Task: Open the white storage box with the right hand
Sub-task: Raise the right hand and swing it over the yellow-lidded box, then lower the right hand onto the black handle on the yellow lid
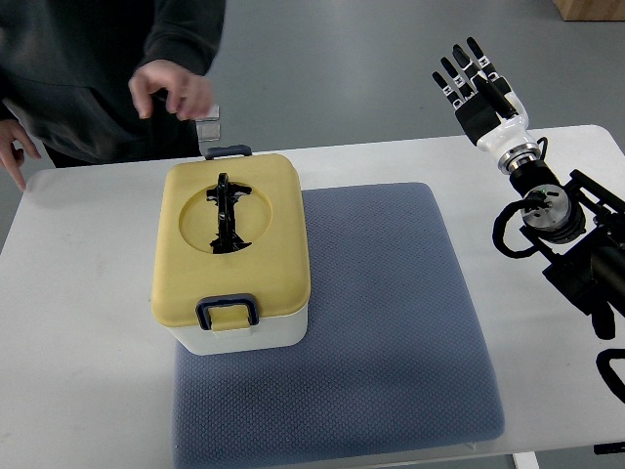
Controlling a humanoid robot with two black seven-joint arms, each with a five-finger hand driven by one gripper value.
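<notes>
The white storage box (244, 337) stands on the left part of a grey-blue mat (391, 322). Its yellow lid (269, 264) is down, with a black handle (227, 213) folded flat in a round recess. A dark blue latch (227, 312) sits on the near side and another latch (227, 151) on the far side. My right hand (474, 78) is raised at the far right, well away from the box, fingers straight and spread, holding nothing. My left arm does not show.
A person in a dark top stands behind the table at the far left; one hand (171, 90) hovers just beyond the box, the other hand (15, 151) rests at the table's (88, 410) left corner. My right arm (571, 234) lies along the right edge.
</notes>
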